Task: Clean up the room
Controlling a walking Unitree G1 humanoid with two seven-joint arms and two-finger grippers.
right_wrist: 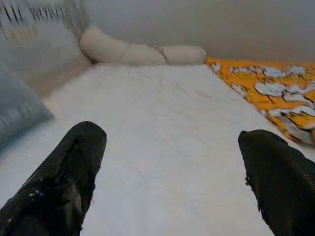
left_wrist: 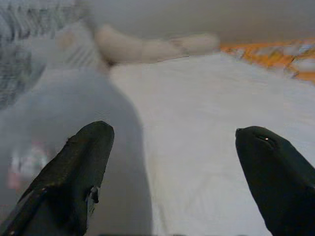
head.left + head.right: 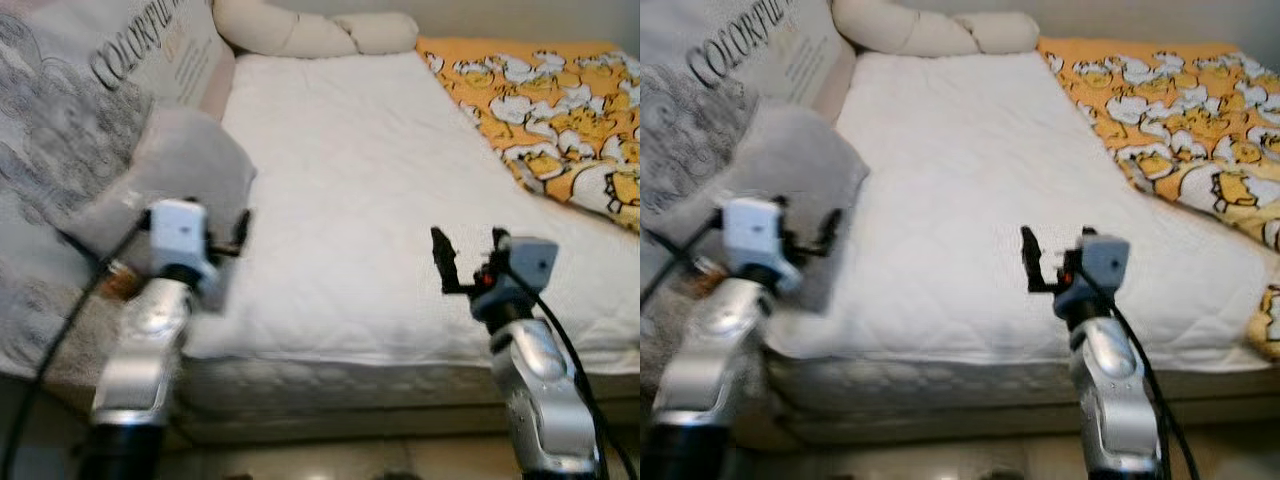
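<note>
- Bed [image 3: 360,200]: a white quilted mattress runs from the near edge toward twelve o'clock; the robot stands at its foot, both arms raised over the near edge.
- Grey pillow [image 3: 180,170]: lies at about ten o'clock on the mattress's left border, partly overhanging the side. Judged the likeliest thing to tidy, since it sits askew rather than at the head.
- Printed cushion [image 3: 70,110]: stands just behind the grey pillow, at ten to eleven o'clock, bearing lettering.
- Cream bolster [image 3: 300,30]: lies across the head of the bed at twelve o'clock, seemingly already in place.
- Orange patterned blanket [image 3: 540,110]: pushed to the right border, one to two o'clock, rumpled against the far side.
- Left gripper [image 2: 172,162]: hovers just beside the grey pillow's near corner, jaws spread wide and empty; the posture suits an approach to that corner.
- Right gripper [image 3: 1055,250]: hangs over bare mattress near one o'clock, jaws likewise wide and empty, well apart from the blanket.
</note>
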